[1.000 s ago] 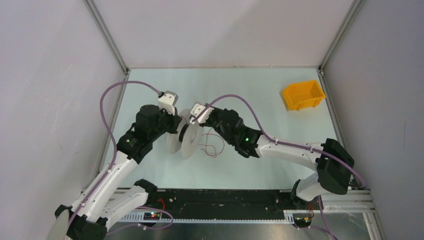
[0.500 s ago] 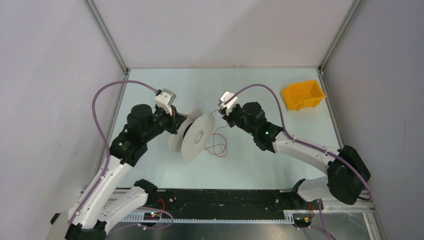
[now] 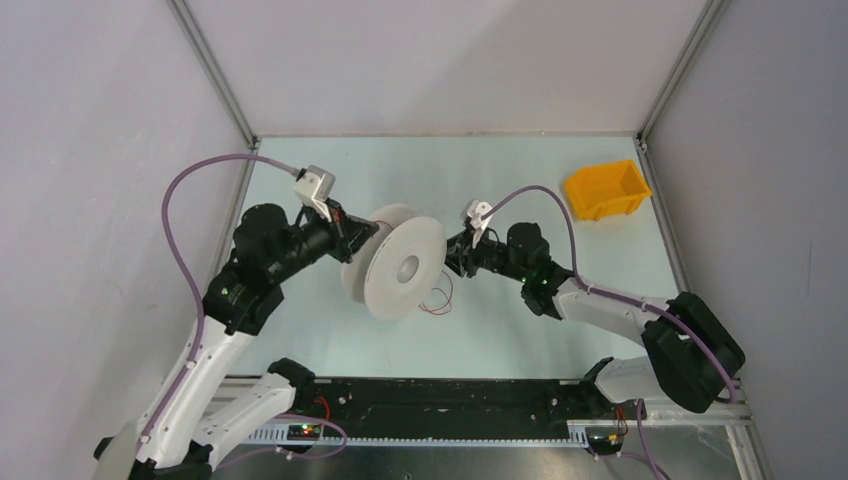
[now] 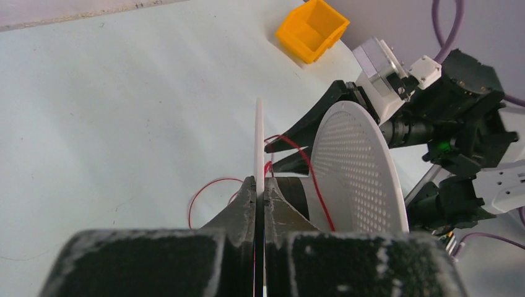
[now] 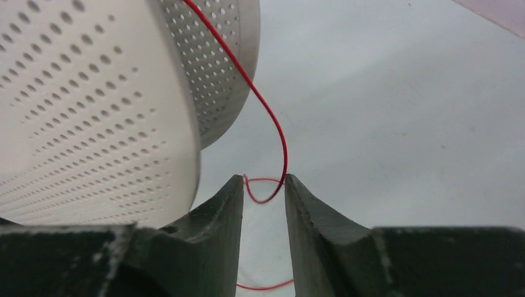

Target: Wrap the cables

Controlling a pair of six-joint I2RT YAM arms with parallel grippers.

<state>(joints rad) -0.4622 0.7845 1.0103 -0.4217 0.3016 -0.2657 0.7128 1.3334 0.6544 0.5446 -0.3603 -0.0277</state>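
The pale grey spool [image 3: 395,262] stands on edge, held off the table. My left gripper [image 3: 362,235] is shut on the thin rim of its near flange [image 4: 259,139]; the perforated far flange [image 4: 359,167] is on the right. The thin red cable [image 3: 437,298] runs from the spool's hub and lies in loose loops on the table below. My right gripper [image 3: 452,258] is open just right of the spool. In the right wrist view a loop of the cable [image 5: 272,117] hangs off the spool [image 5: 93,105] and passes between my open right gripper [image 5: 263,179], not pinched.
A yellow bin [image 3: 605,188] sits at the back right of the table, also in the left wrist view [image 4: 311,29]. Grey walls with metal posts close in the table on three sides. Lilac arm cables arch above both wrists.
My right gripper has drawn back to the right, away from the spool's hub, and sunk lower. My left arm has lifted the spool higher and turned its face more toward the camera.
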